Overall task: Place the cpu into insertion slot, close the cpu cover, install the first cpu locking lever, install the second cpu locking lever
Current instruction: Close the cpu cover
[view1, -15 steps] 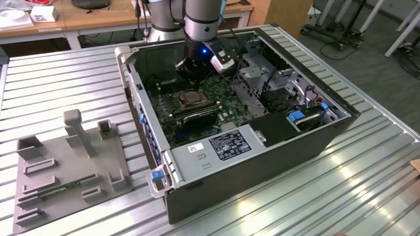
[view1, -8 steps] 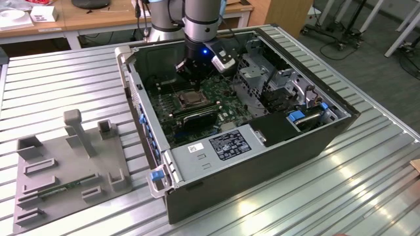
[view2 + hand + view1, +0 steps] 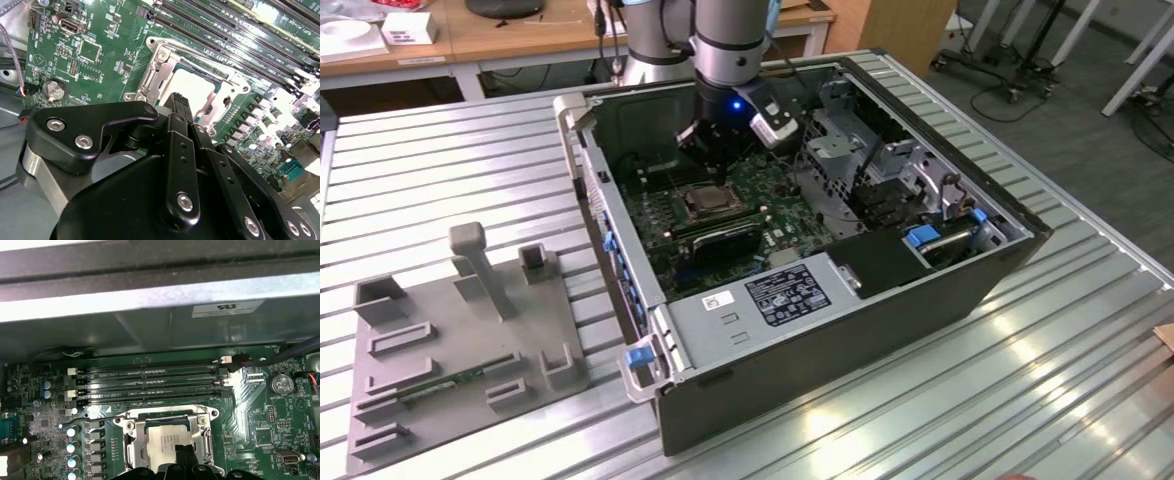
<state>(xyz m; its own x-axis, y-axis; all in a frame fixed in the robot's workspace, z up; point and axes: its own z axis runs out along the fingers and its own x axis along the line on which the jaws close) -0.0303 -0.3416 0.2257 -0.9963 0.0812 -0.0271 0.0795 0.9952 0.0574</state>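
The cpu lies flat in the insertion slot on the green motherboard, inside the open computer case. The silvery cpu cover is folded down around it, and the chip's pale top shows through the cut-out of the cover. My gripper hangs just above the slot's edge. Its black fingers are pressed together with nothing between them, and the gripper's tip is over the cover's rim. A thin wire lever sticks out sideways from the socket.
Long black memory slots run beside the socket, and a coin battery sits near them. The case walls and a drive cage box in the board. A grey fixture plate lies on the slatted table at the exterior view's left.
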